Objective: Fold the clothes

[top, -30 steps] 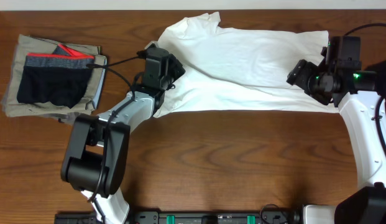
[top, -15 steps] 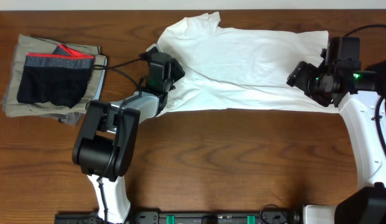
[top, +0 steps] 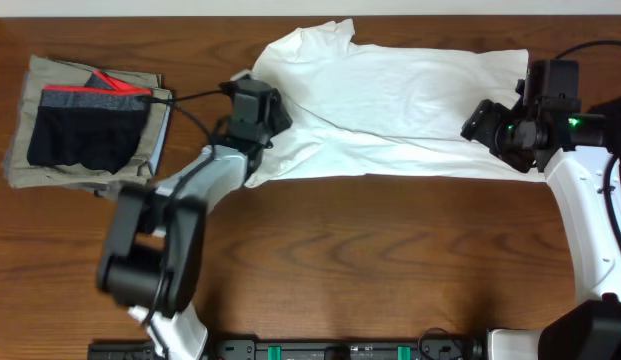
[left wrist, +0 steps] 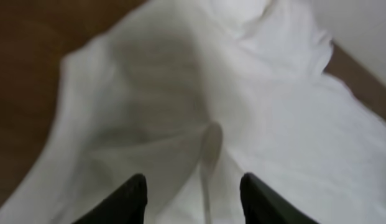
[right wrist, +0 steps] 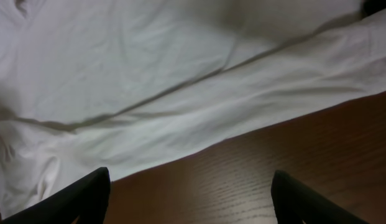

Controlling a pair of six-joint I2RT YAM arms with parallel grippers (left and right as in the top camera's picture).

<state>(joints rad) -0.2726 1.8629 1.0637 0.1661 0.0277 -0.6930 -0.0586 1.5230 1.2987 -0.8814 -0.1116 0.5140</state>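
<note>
The large white T-shirt lies spread sideways across the far middle of the table, with a long fold crease along it. My left gripper is over the shirt's left end. In the left wrist view its fingers are open above a raised ridge of the white cloth. My right gripper is at the shirt's right end. In the right wrist view its fingers are wide open and empty over bare wood, just off the shirt's edge. The plain black garment is partly in view at the far right edge, behind the right arm.
A pile of khaki-grey folded pieces sits at the far left with black shorts with a red-and-grey waistband on top. The brown wooden table stretches in front of the shirt. A cable runs from the left wrist towards the pile.
The left arm's lower links have swung right and back to the left and are blurred now; its gripper stays at the shirt's left end. The right arm has not moved.
</note>
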